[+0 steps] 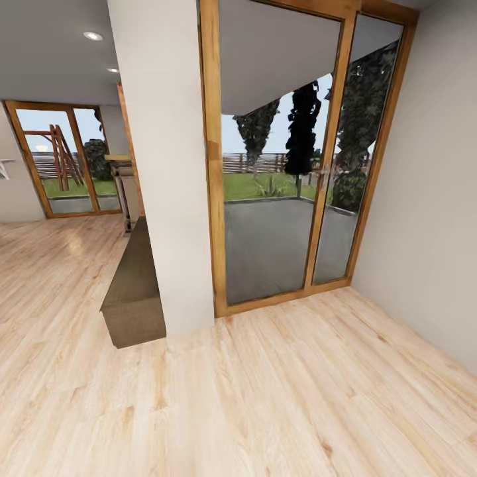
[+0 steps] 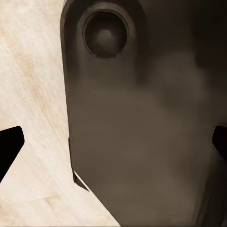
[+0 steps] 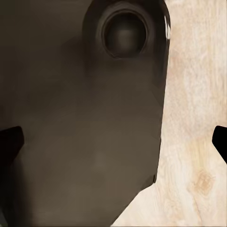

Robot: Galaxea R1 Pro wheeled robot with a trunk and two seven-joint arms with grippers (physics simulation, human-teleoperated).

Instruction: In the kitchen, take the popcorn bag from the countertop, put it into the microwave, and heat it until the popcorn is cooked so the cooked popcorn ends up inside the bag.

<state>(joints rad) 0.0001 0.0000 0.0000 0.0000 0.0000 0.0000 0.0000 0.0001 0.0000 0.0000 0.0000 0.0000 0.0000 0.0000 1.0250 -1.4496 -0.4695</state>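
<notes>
Pale wooden plank floor (image 1: 278,397), low brown bench-like block (image 1: 134,291) resting on it beside white pillar (image 1: 165,165)

Brown bench (image 1: 136,291): far end hidden behind the white pillar (image 1: 165,165), left of centre.
Glass door (image 1: 291,165): top cut off by the upper edge.
Left fingertips (image 2: 9,146): cut by the frame's sides.

A pale, light-grained wooden plank floor (image 1: 278,397) runs up to a tall glazed door in a honey-coloured wooden frame (image 1: 285,165), which looks onto a grey terrace, grass, a fence and dark trees. A broad white plaster pillar (image 1: 165,165) stands beside the door, with a low brown bench-like block (image 1: 136,291) at its foot. Farther back is a second wood-framed glass door (image 1: 59,159), under round recessed ceiling lights (image 1: 93,36).
</notes>
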